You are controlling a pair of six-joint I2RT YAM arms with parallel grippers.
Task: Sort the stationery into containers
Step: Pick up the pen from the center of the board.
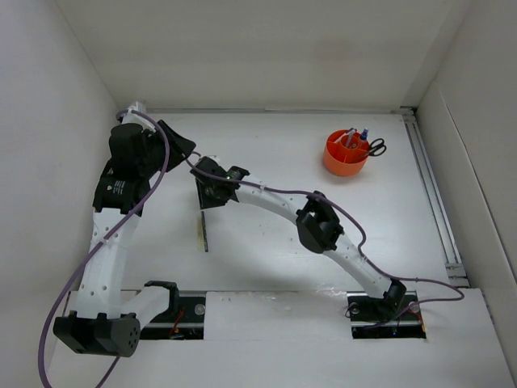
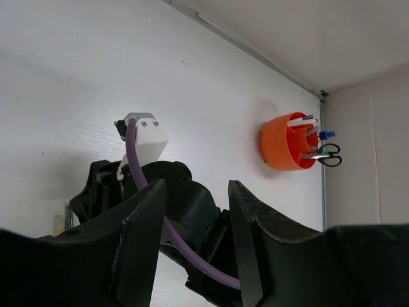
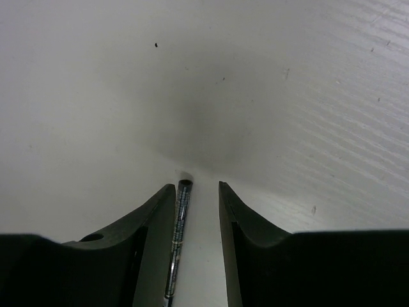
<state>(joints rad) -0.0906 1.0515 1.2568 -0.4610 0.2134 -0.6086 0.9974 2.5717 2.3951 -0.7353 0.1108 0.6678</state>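
A dark pen (image 3: 178, 246) lies on the surface (image 3: 128, 96) between the released, spread right fingers (image 3: 144, 256), close beside one.

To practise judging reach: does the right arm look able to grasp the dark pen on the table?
Probably yes: the right end effector sits over the dark pen, its jaws open on either side, and nothing else shows between them.
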